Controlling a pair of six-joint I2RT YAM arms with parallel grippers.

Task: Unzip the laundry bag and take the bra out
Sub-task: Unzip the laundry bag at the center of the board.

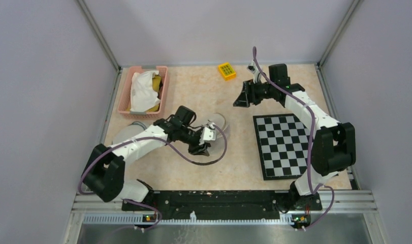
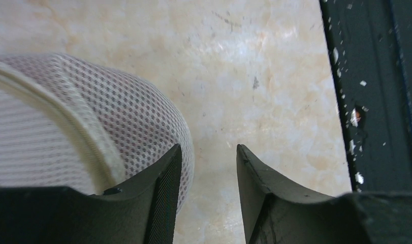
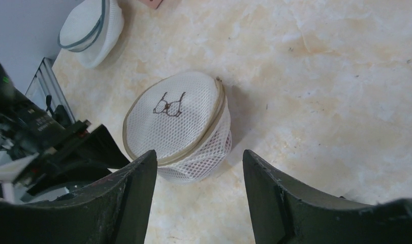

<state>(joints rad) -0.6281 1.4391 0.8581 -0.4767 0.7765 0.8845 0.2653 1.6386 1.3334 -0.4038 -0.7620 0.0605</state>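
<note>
The laundry bag (image 3: 176, 122) is a round white mesh pouch with a beige zip band and a small bra drawing on its lid. It lies on the table centre (image 1: 220, 121), zipped shut. The bra is hidden. My left gripper (image 1: 201, 148) is open and empty, low at the bag's near side. In the left wrist view the mesh (image 2: 107, 112) lies against the outside of the left finger, with bare table between the jaws (image 2: 209, 150). My right gripper (image 1: 241, 100) is open and empty, raised behind and to the right of the bag, looking down at it (image 3: 199, 155).
A second white round pouch with a grey rim (image 1: 128, 130) lies left of the left arm. A pink basket (image 1: 164, 91) holding white cloth stands at the back left. A yellow block (image 1: 226, 70) lies at the back centre, and a checkerboard (image 1: 282, 145) on the right.
</note>
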